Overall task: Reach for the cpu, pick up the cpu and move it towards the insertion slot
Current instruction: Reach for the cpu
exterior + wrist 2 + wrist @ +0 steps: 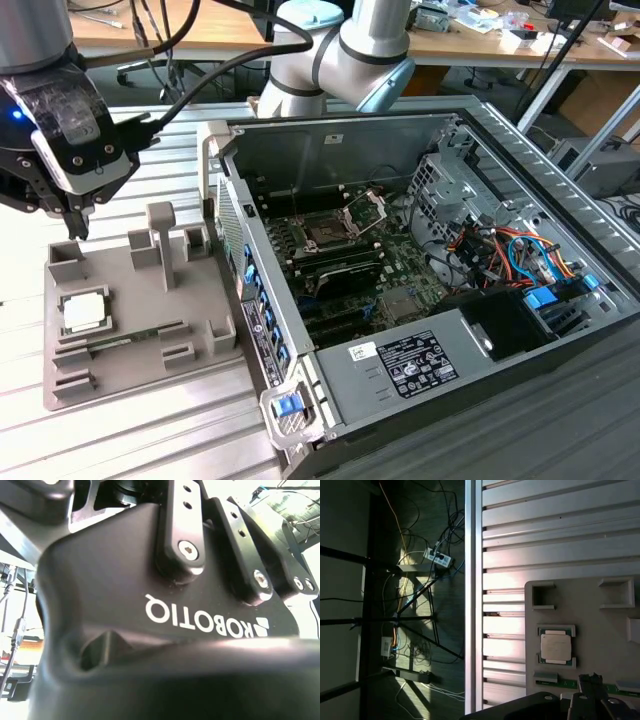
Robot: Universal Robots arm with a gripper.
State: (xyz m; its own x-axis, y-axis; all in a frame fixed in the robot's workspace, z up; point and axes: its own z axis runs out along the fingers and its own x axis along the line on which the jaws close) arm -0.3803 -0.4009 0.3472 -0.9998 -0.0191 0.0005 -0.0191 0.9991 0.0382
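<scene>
The cpu (85,312), a silvery square chip with a green rim, lies flat in a pocket of the grey holder plate (140,300) at the exterior view's left. My gripper (62,212) hangs in the air above the plate's far left corner, well apart from the chip and holding nothing. In the first wrist view the cpu (556,646) sits between two grey clips, with the gripper's dark parts (590,700) at the picture's edge. The second wrist view looks at the black gripper body (175,605) from close up. The insertion slot (326,235) lies inside the open computer case, its metal bracket lifted.
A long green memory stick (130,341) lies on the holder beside the cpu. Grey posts (162,240) rise from the holder. The computer case wall (250,290) stands between holder and socket. All rests on a ribbed metal table (555,530); cables lie on the floor (415,580).
</scene>
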